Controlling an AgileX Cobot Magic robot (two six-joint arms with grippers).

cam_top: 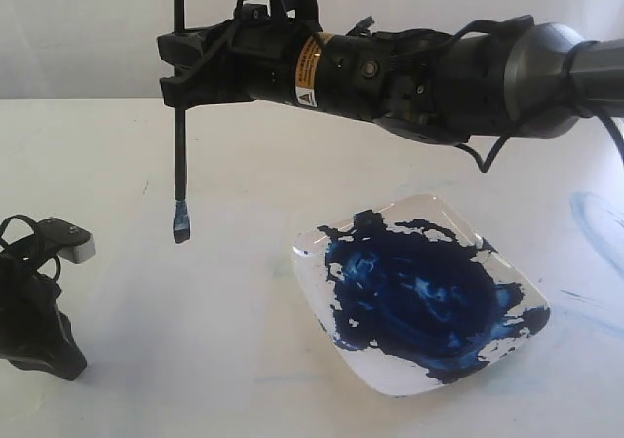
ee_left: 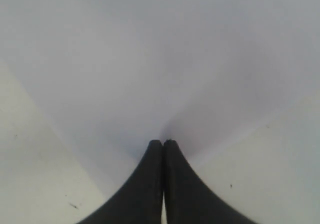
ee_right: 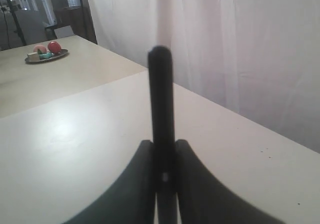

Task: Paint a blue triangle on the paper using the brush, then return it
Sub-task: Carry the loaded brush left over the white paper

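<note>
The only printing in sight is a yellow-and-black warning label (cam_top: 308,70) with a triangle symbol on the right arm's black forearm, in the upper middle of the exterior view; its text is too small to read. The bench (cam_top: 195,340) is a plain off-white surface with a few dark specks, backed by a white curtain (ee_right: 240,44). In the upper left of the right wrist view, a seam divides the bench from a further tabletop, which carries a small dish (ee_right: 46,56) of red, pink and teal items, with dark furniture behind. There is one brush (cam_top: 179,155). It hangs upright in the upper left of the exterior view with its blue-stained tip pointing down, clear of the bench. The right end effector (ee_right: 163,144) is clenched around its black handle. One white, squarish plate (cam_top: 310,267) sits at lower centre-right, well apart from the brush tip, with a dark-blue paint pool (cam_top: 419,297) covering most of it. One faint pale-blue smear (cam_top: 593,219) marks the bench at the right edge. Two arms are present. The left end effector (ee_left: 163,143) rests at the lower left of the exterior view, its jaws pressed together with nothing between them. In the left wrist view, the paper (ee_left: 160,59) fills the upper and middle frame just beyond those tips, slightly greyer than the bench on either side. Whether the tips touch the sheet cannot be told.
</note>
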